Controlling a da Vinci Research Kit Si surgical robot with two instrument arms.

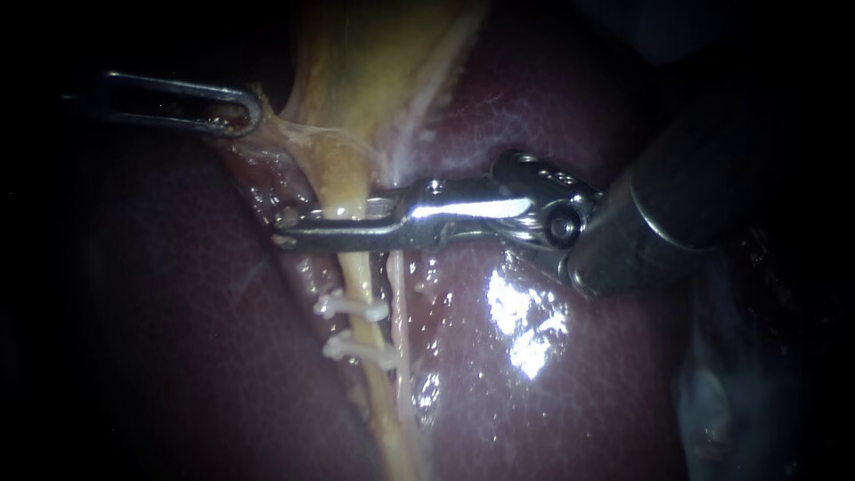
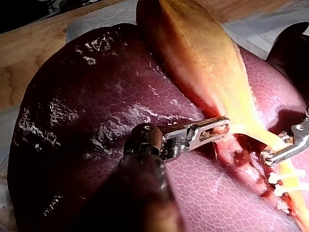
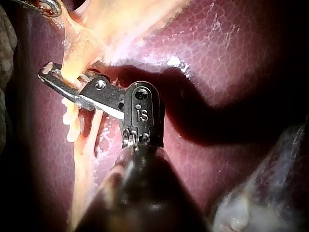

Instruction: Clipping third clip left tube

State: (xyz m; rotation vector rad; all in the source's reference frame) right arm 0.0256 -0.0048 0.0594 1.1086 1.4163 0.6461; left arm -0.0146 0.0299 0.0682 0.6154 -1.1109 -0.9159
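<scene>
Two white clips [image 1: 354, 308] sit across the left tube [image 1: 355, 270], on the stretch farther from the gallbladder [image 1: 374, 71]. The tube runs as a pale yellow cord from the gallbladder's narrow end over the liver [image 1: 579, 419]. The right instrument [image 1: 285, 228] lies crosswise on it, nearer the gallbladder than either clip. Its jaws stand narrow, one on each side of the tube, and both seem to press it, so it has the tube in its hold. Whether a clip sits inside the jaws cannot be told. The left instrument [image 1: 239, 111] has its jaws closed on the gallbladder's edge beside the narrow end, and the tissue there appears drawn taut.

The tube looks soft, wet and slippery. It seems thin enough to tear under a pull and light enough to roll out of a half-set grip. The fit place to take it is the bare length just gallbladder-side of the clips. The hold should be square across, with the full width inside the jaws, clear of the thinner right tube [image 1: 396, 294] that runs alongside from the gallbladder.
</scene>
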